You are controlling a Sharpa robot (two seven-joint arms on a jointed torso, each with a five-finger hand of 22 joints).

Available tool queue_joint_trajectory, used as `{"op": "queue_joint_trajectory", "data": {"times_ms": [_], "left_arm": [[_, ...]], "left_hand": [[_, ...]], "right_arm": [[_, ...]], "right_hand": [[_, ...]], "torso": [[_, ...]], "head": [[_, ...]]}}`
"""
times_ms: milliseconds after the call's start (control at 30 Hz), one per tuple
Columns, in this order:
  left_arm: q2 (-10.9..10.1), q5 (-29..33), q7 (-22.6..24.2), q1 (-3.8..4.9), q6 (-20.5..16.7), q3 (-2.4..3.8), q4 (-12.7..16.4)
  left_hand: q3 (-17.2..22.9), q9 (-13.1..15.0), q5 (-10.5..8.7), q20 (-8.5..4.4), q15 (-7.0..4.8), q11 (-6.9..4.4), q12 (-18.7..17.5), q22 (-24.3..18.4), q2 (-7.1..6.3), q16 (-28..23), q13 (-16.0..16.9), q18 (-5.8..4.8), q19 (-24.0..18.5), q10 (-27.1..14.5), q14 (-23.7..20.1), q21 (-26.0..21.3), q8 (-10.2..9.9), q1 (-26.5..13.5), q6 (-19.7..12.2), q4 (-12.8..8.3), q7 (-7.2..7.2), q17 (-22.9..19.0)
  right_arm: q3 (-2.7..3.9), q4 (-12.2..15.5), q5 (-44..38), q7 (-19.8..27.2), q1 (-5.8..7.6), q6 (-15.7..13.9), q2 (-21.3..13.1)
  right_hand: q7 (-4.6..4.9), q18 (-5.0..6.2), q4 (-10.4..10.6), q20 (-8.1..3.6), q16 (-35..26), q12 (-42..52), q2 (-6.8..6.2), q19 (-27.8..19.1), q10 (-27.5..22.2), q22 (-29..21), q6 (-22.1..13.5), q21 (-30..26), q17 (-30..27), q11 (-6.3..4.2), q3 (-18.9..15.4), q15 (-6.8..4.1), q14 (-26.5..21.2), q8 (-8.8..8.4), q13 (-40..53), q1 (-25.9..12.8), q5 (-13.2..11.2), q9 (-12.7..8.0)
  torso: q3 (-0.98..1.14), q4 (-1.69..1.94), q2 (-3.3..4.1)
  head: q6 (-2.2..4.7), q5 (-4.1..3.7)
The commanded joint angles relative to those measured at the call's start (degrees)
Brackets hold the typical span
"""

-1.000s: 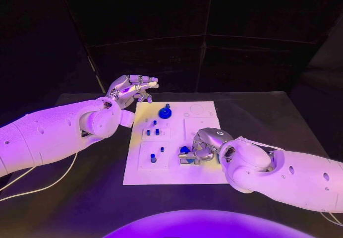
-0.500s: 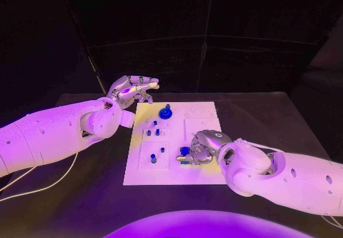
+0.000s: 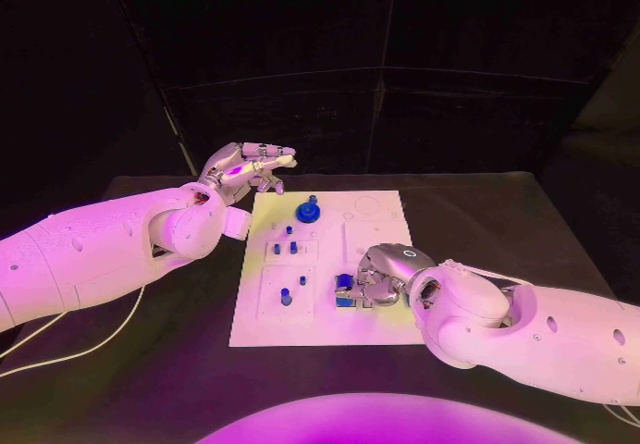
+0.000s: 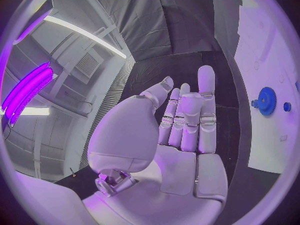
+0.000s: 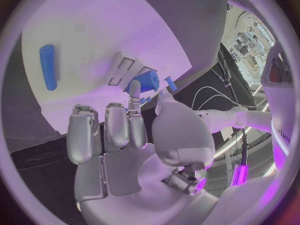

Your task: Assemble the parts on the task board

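Head view: the right hand was held above the task board, fingers pinching a blue part. The left hand hovered beyond the board's far corner, fingers loosely apart, holding nothing.

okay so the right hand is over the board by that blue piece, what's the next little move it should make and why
Probably press the blue cylinder down into place and let it go. Its fingertips pinch that part above the task board, so it still needs placing. The left hand is off the board's far corner, holding nothing, so the right must do this.
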Motion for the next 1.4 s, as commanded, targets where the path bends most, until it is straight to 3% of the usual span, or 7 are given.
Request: {"op": "queue_joint_trajectory", "data": {"times_ms": [33,200,333,500,667,1033,1400], "left_arm": [[-0.02,0.12,0.13,0.10,0.62,0.02,0.10],[-0.06,0.12,0.09,0.10,0.62,0.01,0.15],[-0.13,0.12,-0.01,0.11,0.69,0.01,0.16],[-0.25,0.12,-0.13,0.11,0.74,0.00,0.19],[-0.25,0.12,-0.15,0.11,0.78,0.00,0.21],[-0.25,0.12,-0.16,0.10,0.78,-0.02,0.17],[-0.19,0.12,-0.13,0.09,0.80,-0.30,0.13]], "left_hand": [[-0.01,-0.06,0.05,0.03,0.20,-0.02,0.36,-0.06,-0.28,0.21,-0.08,0.35,0.50,-0.33,-0.01,-0.21,0.20,0.48,-0.30,0.26,0.01,-0.08],[0.02,-0.07,0.06,0.04,0.22,0.01,0.39,-0.08,-0.28,0.21,-0.10,0.35,0.51,-0.41,-0.03,-0.23,0.19,0.51,-0.36,0.26,0.04,-0.12],[0.02,-0.07,0.06,0.04,0.22,0.01,0.39,-0.08,-0.28,0.21,-0.10,0.35,0.51,-0.41,-0.03,-0.23,0.19,0.51,-0.36,0.26,0.04,-0.12],[0.02,-0.07,0.06,0.04,0.22,0.01,0.39,-0.08,-0.28,0.21,-0.10,0.35,0.51,-0.41,-0.03,-0.23,0.19,0.51,-0.36,0.26,0.04,-0.12],[0.02,-0.07,0.06,0.04,0.22,0.01,0.39,-0.08,-0.28,0.21,-0.10,0.35,0.51,-0.41,-0.03,-0.23,0.19,0.51,-0.36,0.26,0.04,-0.12],[0.02,-0.07,0.06,0.04,0.22,0.01,0.39,-0.08,-0.28,0.21,-0.10,0.35,0.51,-0.41,-0.03,-0.23,0.19,0.51,-0.36,0.26,0.04,-0.12],[0.02,-0.07,0.06,0.04,0.22,0.01,0.39,-0.08,-0.28,0.21,-0.10,0.35,0.51,-0.41,-0.03,-0.23,0.19,0.51,-0.36,0.26,0.04,-0.12]], "right_arm": [[0.02,-0.07,-0.09,0.24,0.09,0.44,-0.11],[0.02,-0.53,-0.07,0.16,0.09,0.89,-0.13],[0.02,-0.59,0.14,0.23,0.10,1.56,-0.12],[0.02,-0.59,0.48,0.34,0.10,1.92,-0.13],[0.02,-0.69,0.54,0.35,0.10,1.17,-0.17],[0.03,0.67,3.24,3.98,0.09,-5.76,-1.68],[0.03,0.70,5.17,7.33,0.10,-2.59,-2.42]], "right_hand": [[-0.01,-0.91,-0.48,-0.48,-0.36,0.15,1.31,1.89,3.69,3.03,-0.63,0.11,0.11,-0.20,0.71,-0.38,2.86,-0.33,10.45,3.17,1.83,0.19],[-0.01,-0.91,-0.36,-0.50,-0.40,0.07,2.75,1.88,3.68,3.00,-0.76,0.06,0.14,-0.21,0.83,-0.40,2.86,-0.50,10.46,5.71,6.92,0.39],[0.06,-0.90,-1.21,-0.47,-0.42,0.04,0.83,1.85,3.67,2.96,-0.88,0.01,0.16,-0.17,-0.36,-0.36,2.87,-0.60,10.49,7.32,7.81,0.53],[0.15,-0.88,-1.34,-0.40,-0.46,-0.08,-0.94,1.80,3.62,2.90,-0.82,-0.07,0.17,-0.08,-2.09,-0.28,2.87,-0.67,10.46,7.88,5.28,0.68],[0.17,-0.85,-1.43,-0.38,-0.47,-0.24,-0.61,1.74,3.55,2.78,-0.87,-0.17,0.20,-0.05,-2.40,-0.26,2.88,-0.76,10.37,8.82,3.78,0.76],[0.62,-0.78,-0.19,-0.21,-0.51,-0.72,-0.32,1.59,3.29,2.44,-1.80,-0.42,0.21,0.30,-3.51,-0.03,2.88,-1.62,10.06,8.38,3.47,0.55],[0.69,-0.76,-0.40,-0.06,-0.55,-0.77,-1.06,1.54,3.24,2.42,-1.64,-0.49,0.22,0.39,-4.32,0.08,2.88,-1.97,10.09,10.38,1.55,0.58]], "torso": [[-0.04,-0.02,0.06],[-0.04,0.07,0.04],[-0.01,0.11,0.04],[-0.04,0.04,0.03],[-0.02,0.00,-0.01],[0.03,-0.03,0.02],[-0.07,0.07,0.03]], "head": [[-0.07,-0.04],[-0.12,-0.10],[-0.24,-0.12],[-0.30,-0.07],[-0.27,-0.06],[-0.17,-0.08],[-0.14,-0.19]]}}
